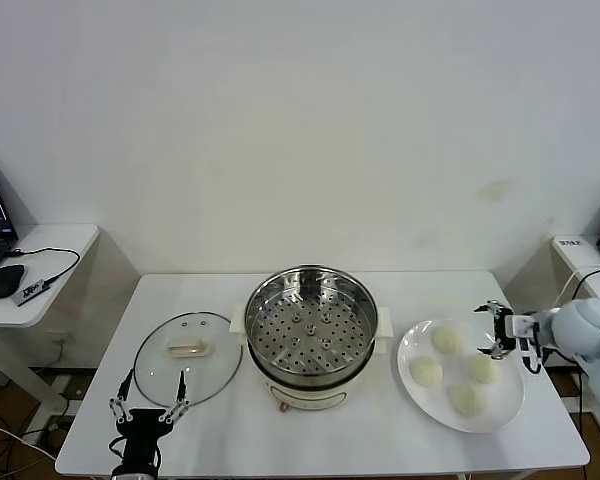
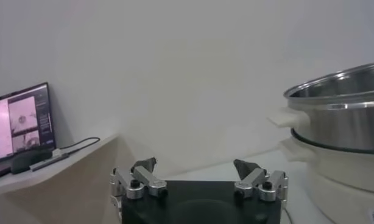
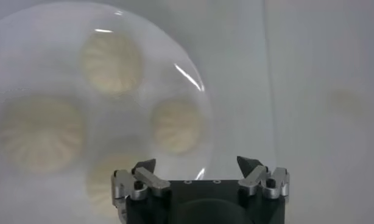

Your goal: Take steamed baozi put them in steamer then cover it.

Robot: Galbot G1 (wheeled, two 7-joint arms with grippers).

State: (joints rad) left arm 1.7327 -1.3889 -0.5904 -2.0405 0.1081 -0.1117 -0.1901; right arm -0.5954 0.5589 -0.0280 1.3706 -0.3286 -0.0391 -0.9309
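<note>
Baozi: four on the plate, right of the steamer; none taken yet, so the task looks barely begun
Right gripper: over the plate's far right edge, fingers spread wide, holding nothing; the wrist view looks down on the buns, which suggests it is lining up for a first pick
Steamer: mid-table landmark, perforated tray bare, left open to receive the buns
Cover: flat on the table just left of the steamer, handle up, probably parked there until the buns are in
Left gripper: raised above the table's near edge, left of the steamer by the cover, fingers apart and empty, idle
Plate: holds only the four buns
</note>
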